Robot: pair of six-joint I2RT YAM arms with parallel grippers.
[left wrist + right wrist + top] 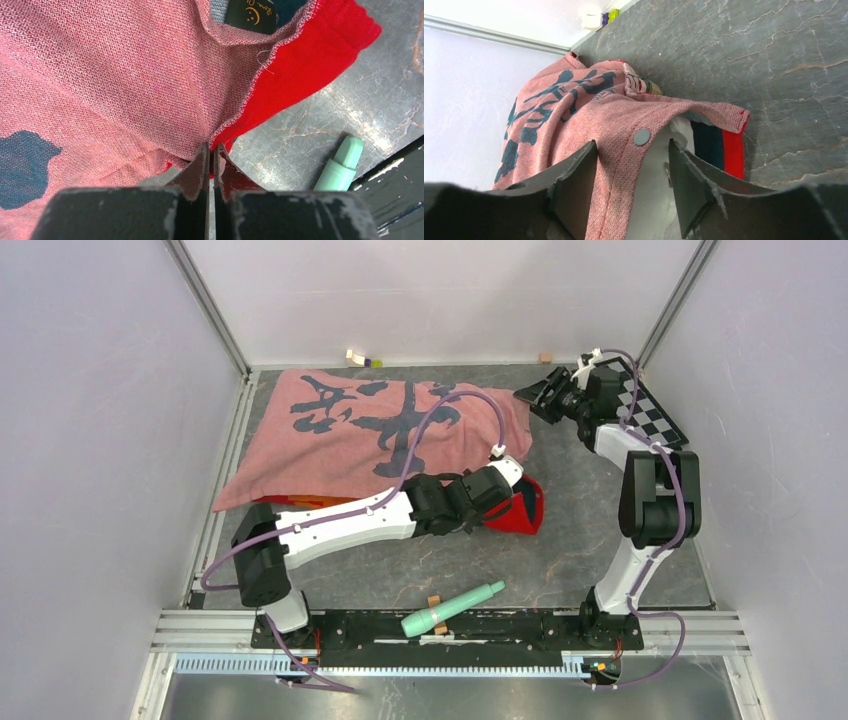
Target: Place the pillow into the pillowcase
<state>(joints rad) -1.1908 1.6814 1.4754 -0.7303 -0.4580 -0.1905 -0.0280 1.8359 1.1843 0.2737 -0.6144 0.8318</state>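
The pillowcase (370,425), faded pinkish-red with dark brush marks, lies bulging at the back left of the table. Its bright red side (525,510) shows at the near right corner. My left gripper (508,498) is shut on the pillowcase's hem there, with red cloth pinched between the tips (211,150). My right gripper (528,398) is open at the far right corner. Its jaws (633,145) straddle the pillowcase's edge with a grey snap button (642,136). The white pillow (654,185) shows inside that opening. In the top view it is hidden in the pillowcase.
A mint green tube (452,607) lies near the front rail and also shows in the left wrist view (345,162). A black-and-white checkerboard (655,412) lies at the back right. Small bits (360,360) sit by the back wall. Walls close in on both sides.
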